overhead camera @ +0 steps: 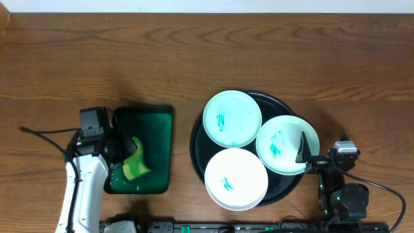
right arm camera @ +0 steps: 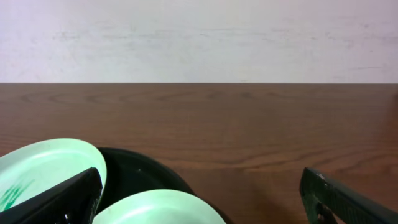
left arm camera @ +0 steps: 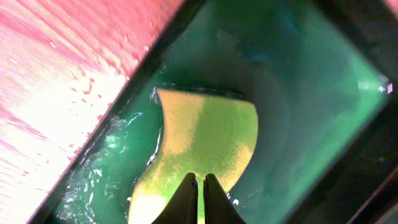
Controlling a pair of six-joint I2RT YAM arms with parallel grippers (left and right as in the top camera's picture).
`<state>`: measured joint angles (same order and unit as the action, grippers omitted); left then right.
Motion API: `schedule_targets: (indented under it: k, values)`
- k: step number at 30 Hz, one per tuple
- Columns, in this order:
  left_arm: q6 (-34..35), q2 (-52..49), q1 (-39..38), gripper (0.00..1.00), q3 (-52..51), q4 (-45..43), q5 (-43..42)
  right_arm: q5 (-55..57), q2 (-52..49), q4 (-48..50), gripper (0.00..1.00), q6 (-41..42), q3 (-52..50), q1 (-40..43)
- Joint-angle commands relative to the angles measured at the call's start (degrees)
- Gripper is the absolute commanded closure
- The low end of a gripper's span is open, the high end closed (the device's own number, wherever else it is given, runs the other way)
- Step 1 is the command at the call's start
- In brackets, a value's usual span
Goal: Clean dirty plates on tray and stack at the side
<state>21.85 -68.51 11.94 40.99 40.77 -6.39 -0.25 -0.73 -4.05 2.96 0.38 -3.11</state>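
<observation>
Left arm (overhead camera: 81,188): near left of counter, white forearm angled toward the far side.
Left gripper (left arm camera: 199,182): pointing down, jaws pinched together, empty, above sponge (left arm camera: 205,134).
Right gripper (right arm camera: 202,179): near right, held level, jaws spread wide.

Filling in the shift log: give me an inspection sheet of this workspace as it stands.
Surface: brown wooden table, bare wood away from the trays.
Job's things: top plate, right plate and bottom plate, all with teal scribbles, on the black tray; none stacked aside.
Clutter: wet green tray holding a yellow-green sponge.
Tools: left tool shut, empty, above the sponge; right tool open, one finger over the right plate's edge.
Cables: left cable and right cable, both black, beside the arms.
Surroundings: pale wall behind the table.
</observation>
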Motion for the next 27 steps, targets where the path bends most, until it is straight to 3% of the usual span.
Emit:
schedule_targets:
  k: [1, 7, 13, 14, 18, 22, 27]
  values:
    - [-1.46, 0.20, -0.83, 0.93, 3.41, 1.16, 3.43, -0.02, 0.09, -0.24, 0.01, -0.46, -0.09, 0.42]
    - [-1.27, 0.02, -5.84, 0.91, 4.96, 3.04, 6.62, -0.02, 0.09, -0.24, 0.01, -0.46, -0.09, 0.42]
    - [-1.64, -0.13, -9.99, 0.50, 4.87, 6.05, 1.11, -0.02, 0.07, -0.24, 0.01, -0.46, -0.09, 0.42]
    - [-1.66, -0.42, -9.99, 0.47, 4.87, 6.64, 1.14, -0.02, 0.09, -0.24, 0.01, -0.46, -0.09, 0.42]
    - [-1.20, -3.41, -9.99, 0.48, 4.87, 9.75, 3.04, -0.02, 0.09, -0.24, 0.01, -0.46, -0.09, 0.42]
    - [-1.25, -10.75, -10.16, 0.58, 4.87, 11.17, 2.97, -0.02, 0.09, -0.24, 0.01, -0.46, -0.09, 0.42]
    - [-2.14, -16.06, -10.16, 0.60, 4.87, 10.54, 2.99, -0.02, 0.07, -0.24, 0.01, -0.46, -0.09, 0.42]
